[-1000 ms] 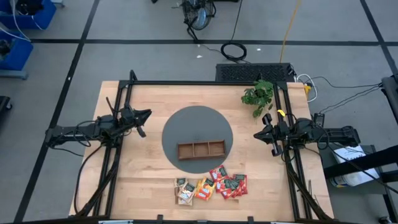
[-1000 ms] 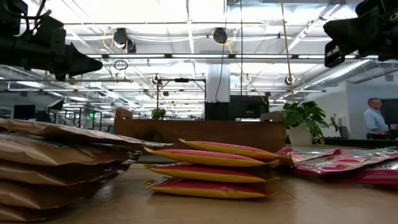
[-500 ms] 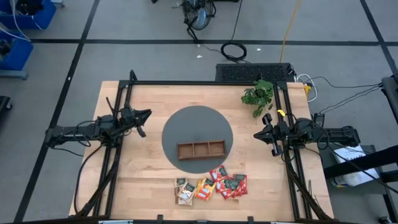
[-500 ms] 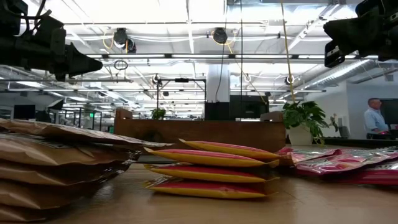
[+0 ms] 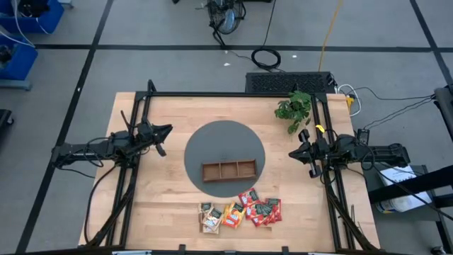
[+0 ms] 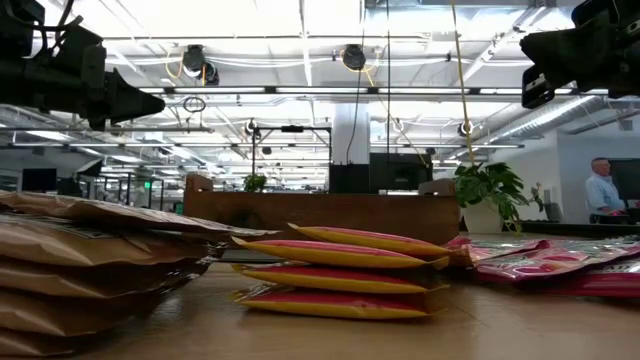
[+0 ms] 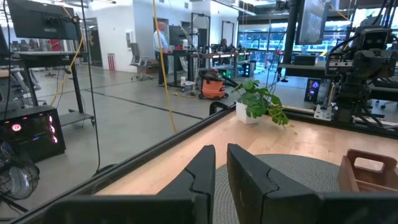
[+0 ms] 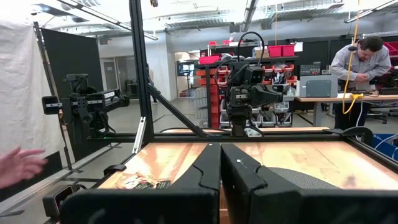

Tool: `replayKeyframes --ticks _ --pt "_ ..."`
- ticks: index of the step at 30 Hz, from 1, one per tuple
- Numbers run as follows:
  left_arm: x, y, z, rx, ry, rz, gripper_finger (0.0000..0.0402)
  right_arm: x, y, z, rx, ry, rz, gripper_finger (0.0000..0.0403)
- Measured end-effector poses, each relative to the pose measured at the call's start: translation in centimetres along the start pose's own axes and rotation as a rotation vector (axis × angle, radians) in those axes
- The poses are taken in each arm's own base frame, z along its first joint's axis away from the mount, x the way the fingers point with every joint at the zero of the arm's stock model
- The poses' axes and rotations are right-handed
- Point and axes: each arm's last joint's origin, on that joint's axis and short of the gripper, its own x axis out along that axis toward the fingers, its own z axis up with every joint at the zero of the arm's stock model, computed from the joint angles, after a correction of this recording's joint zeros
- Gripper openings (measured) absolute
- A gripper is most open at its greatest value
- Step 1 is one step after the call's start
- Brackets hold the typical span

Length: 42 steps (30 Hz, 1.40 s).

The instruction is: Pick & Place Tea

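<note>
Lying in a loose cluster at the table's front edge, the tea sachets [image 5: 239, 211], red, orange-yellow and dark green, sit just in front of the round grey mat [image 5: 224, 157] that carries the three-compartment wooden tray [image 5: 228, 171]. The left gripper [image 5: 165, 132] hovers at the table's left side with fingers nearly together on nothing; the right gripper [image 5: 294, 154] hovers opposite, fingers pressed together and empty
</note>
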Motion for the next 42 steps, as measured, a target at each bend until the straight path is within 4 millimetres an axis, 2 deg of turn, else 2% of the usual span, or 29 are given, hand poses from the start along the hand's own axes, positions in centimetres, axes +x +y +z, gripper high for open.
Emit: replayKeyframes --ticks 27,37,42 --pt "0.00 0.00 0.23 -0.016 -0.025 0.000 0.0047 0.00 0.00 0.00 0.000 0.000 0.000 0.0000" --pt "-0.01 -0.01 0.41 -0.248 -0.041 -0.007 0.0047 0.00 0.02 0.20 -0.002 -0.021 0.002 0.0000" --pt "0.10 -0.15 -0.05 -0.226 0.008 -0.031 0.0047 0.00 0.01 0.13 -0.001 -0.013 0.001 0.0000"
